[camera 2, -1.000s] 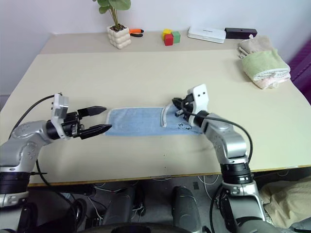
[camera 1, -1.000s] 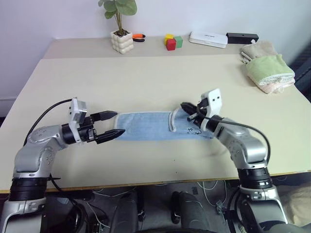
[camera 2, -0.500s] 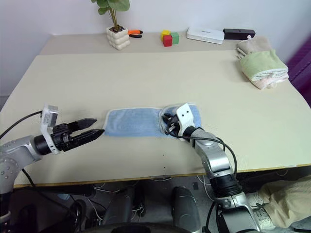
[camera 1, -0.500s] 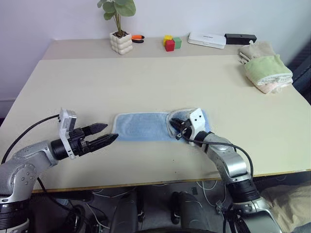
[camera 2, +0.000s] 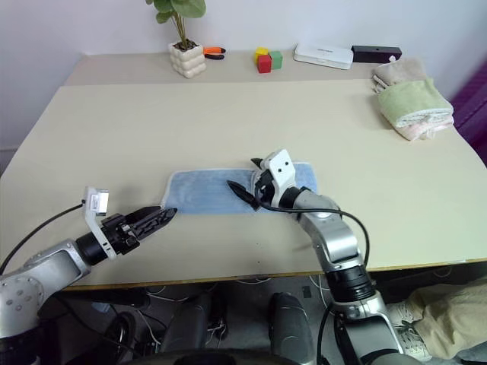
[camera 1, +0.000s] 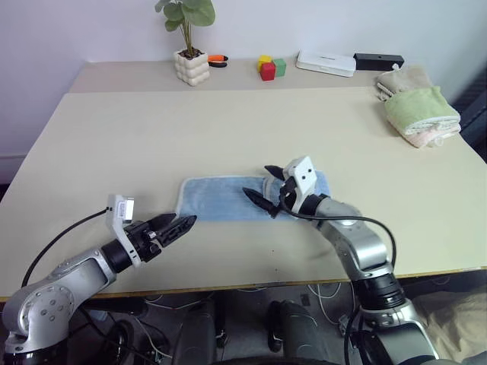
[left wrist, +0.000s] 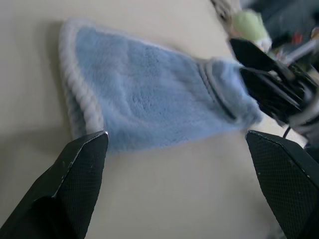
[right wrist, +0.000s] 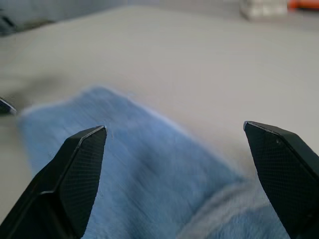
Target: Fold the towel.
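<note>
- The towel (camera 1: 228, 198) lies on the tabletop (camera 1: 228, 129), its right end already folded over beneath the right tool (camera 1: 265, 188), spread wide and empty.
- The left tool (camera 1: 174, 226), wide apart and empty, hovers just beside the unfolded left end, judged next to fold.

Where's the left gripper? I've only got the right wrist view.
Observer: The left gripper is open, low over the table just short of the towel's near left corner.
Operator: Is any fold made?
Observer: Yes, the towel's right end lies folded over onto itself, by the right gripper.
Operator: Anything else close by?
Observer: No. A stack of towels sits at the table's far right.
</note>
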You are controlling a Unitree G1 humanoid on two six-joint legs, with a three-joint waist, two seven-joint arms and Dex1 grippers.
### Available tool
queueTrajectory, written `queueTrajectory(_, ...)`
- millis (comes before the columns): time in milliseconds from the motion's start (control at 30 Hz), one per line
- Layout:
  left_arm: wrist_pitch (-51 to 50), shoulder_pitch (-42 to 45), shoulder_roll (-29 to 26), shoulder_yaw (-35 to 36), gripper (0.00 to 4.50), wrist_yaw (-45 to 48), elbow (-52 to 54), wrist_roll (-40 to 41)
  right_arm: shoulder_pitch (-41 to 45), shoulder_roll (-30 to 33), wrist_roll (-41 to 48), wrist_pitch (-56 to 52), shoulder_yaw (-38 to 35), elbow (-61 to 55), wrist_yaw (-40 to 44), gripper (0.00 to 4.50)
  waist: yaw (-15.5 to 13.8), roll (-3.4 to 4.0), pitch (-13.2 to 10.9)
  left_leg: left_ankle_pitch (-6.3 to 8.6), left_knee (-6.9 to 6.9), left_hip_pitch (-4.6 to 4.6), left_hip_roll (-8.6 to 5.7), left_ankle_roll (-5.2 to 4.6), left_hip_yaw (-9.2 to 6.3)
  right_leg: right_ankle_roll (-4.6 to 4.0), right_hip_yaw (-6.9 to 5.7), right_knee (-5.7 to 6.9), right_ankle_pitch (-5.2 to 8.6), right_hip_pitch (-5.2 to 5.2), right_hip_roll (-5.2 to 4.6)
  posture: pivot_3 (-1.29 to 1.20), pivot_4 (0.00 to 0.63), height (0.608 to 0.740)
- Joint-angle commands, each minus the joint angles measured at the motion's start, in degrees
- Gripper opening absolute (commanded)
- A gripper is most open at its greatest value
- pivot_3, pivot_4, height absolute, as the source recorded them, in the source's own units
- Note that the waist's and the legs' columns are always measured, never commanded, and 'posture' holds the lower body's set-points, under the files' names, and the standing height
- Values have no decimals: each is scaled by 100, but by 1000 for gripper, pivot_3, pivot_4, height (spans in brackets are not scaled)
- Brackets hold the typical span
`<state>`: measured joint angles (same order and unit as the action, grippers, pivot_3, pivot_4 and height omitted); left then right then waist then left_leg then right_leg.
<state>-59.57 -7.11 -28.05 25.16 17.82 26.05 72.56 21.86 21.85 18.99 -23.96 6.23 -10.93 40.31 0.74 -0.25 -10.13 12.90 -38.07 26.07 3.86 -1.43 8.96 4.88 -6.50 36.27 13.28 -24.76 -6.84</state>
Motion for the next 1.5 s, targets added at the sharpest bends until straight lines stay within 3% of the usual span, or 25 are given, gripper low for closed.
queueTrajectory(33, -75, -489, -21, 142, 4500, -894, 360, 1272, 84, 814, 534, -314, -424, -713, 797, 4462, 1, 0, 0, 14, 0, 0, 0, -23, -1, -1, 0, -2, 0, 0, 0, 0, 150, 740)
queueTrajectory(133, 321, -747, 108, 24, 4500, -1734, 409, 2181, 53, 1385, 685, -419, -577, -859, 1149, 4462, -10, 0, 0, 26, -1, -6, 1, -25, -5, -21, -2, -4, 12, 6, -2, 0, 150, 740)
queueTrajectory(267, 706, -745, 241, -269, 4500, -2427, 292, 2307, 130, 1738, 874, -590, -722, -959, 1361, 4462, -14, -1, 0, 33, 7, -61, -1, -18, -6, -32, -3, -16, 17, 30, -5, 0, 150, 740)
queueTrajectory(700, 1192, 221, 471, -1028, 4500, -3702, -822, 2721, 59, 1790, 826, -696, -703, -1173, 954, 4462, -63, 3, 4, 36, 6, -62, -7, -24, -3, -33, -3, -20, 17, 35, -12, 0, 150, 740)
queueTrajectory(833, 1223, 562, 557, -1201, 4500, -4049, -1331, 3401, 80, 1815, 747, -684, -729, -1136, 795, 4462, -147, 9, 8, 37, 4, -65, -7, -25, -2, -33, -2, -20, 16, 37, -13, 0, 150, 740)
queueTrajectory(933, 1295, 714, 555, -1181, 3642, -4084, -1505, 3433, 56, 1849, 690, -659, -751, -1106, 729, 4500, -163, 10, 10, 37, 2, -66, -11, -26, -3, -34, -3, -21, 16, 40, -16, 0, 150, 740)
queueTrajectory(1167, 1343, 881, 545, -1194, 203, -4158, -1630, 3448, -55, 1843, 653, -665, -784, -1163, 632, 4500, -160, 13, 11, 38, 3, -63, -11, -28, -3, -34, -3, -23, 15, 38, -17, 0, 150, 740)
queueTrajectory(1367, 966, 1109, 255, -1327, 45, -3779, -1492, 3415, -157, 1951, 626, -663, -910, -1130, 605, 4500, -160, 14, 12, 39, 4, -64, -11, -28, -3, -35, -5, -24, 15, 36, -17, 0, 150, 740)
queueTrajectory(1500, 724, 1558, -247, -1441, 45, -2918, -1174, 2633, -453, 2332, 912, -674, -1587, -963, 908, 4500, -175, 1, 1, 41, 3, -46, -14, -31, -3, -35, -10, -35, 15, 29, -19, 0, 150, 740)
